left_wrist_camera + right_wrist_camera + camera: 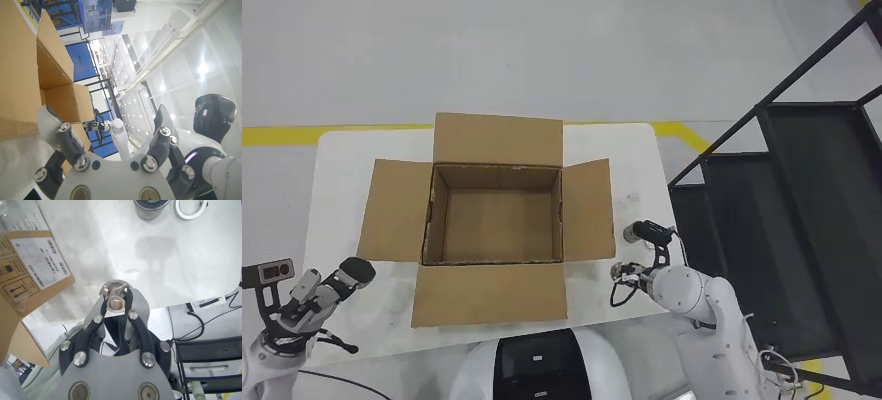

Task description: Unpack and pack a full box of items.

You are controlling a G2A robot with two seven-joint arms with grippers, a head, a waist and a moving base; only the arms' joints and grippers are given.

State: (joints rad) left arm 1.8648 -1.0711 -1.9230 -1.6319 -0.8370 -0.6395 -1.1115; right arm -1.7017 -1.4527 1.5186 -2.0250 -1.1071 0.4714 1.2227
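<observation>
I saw box (497,225) open mid-table | right gripper (116,295) clamped on metal fitting (115,304), right of box | left gripper (104,113) fingers apart, near-left

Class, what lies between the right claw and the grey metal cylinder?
Nothing: bare white tabletop separates the right claw from the grey metal cylinder, per the right wrist view.
</observation>
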